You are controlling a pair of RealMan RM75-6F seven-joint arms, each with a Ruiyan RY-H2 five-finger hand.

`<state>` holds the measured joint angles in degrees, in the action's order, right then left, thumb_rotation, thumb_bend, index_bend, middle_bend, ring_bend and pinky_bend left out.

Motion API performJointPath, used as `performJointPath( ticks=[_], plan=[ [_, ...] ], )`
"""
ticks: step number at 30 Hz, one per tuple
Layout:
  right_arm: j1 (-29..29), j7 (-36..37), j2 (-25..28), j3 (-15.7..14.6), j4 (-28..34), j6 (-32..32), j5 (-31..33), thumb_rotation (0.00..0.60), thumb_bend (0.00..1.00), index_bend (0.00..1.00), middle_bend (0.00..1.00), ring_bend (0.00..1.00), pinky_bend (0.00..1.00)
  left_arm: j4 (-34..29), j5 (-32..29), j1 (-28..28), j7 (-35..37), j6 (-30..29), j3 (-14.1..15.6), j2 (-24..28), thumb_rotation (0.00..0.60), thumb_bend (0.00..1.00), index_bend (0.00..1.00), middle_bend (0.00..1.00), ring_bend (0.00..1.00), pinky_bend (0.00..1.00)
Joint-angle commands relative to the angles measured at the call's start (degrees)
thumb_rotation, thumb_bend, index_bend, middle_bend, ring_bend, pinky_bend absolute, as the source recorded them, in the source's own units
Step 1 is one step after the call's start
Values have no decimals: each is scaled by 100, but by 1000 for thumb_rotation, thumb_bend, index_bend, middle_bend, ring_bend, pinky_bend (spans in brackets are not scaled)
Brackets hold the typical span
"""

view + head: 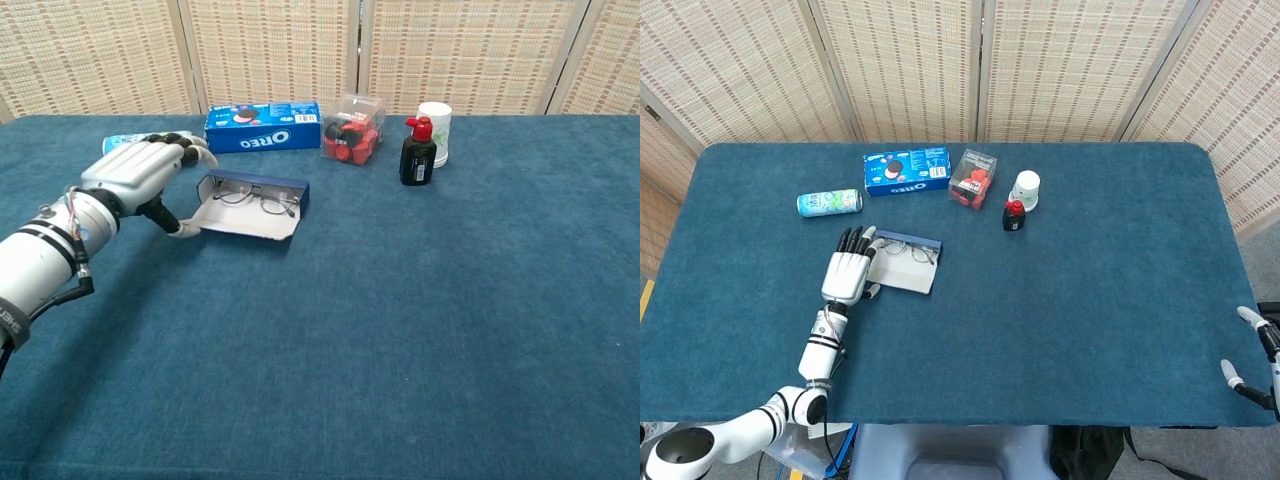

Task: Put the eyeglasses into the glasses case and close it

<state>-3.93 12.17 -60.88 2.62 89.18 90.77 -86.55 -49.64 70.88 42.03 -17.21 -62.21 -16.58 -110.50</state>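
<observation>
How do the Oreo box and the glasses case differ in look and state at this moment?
The Oreo box is bright blue with printed cookies and lettering; the glasses case is dark blue outside with a pale lining. The Oreo box is shut and sits at the back of the table; the glasses case lies open nearer the front, with the eyeglasses inside and the left robot hand beside it. Both rest flat on the table.

My left hand — silver-grey shell, black finger joints — joins a white forearm with black bands and thin cables at the wrist.
</observation>
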Motion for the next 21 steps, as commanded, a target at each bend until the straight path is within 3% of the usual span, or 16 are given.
performJointPath(
  ticks=[1,4,15,21],
  plan=[
    [1,-4,5,5,6,-3,9,600,296,164,244,165,70,165,12,88,173,-42,-65,-111,600,199,255,3,0,0],
    [11,-17,11,8,16,-25,16,600,296,164,243,165,70,341,8,183,321,-72,-142,-221,600,217,305,25,0,0],
    [32,-33,12,17,31,-56,23,600,296,164,243,165,70,1109,-193,600,361,260,-348,-592,600,246,339,44,0,0],
    [36,-32,19,22,28,-68,35,600,296,164,243,165,70,1344,-215,690,363,392,-303,-709,600,246,371,53,0,0]
  ],
)
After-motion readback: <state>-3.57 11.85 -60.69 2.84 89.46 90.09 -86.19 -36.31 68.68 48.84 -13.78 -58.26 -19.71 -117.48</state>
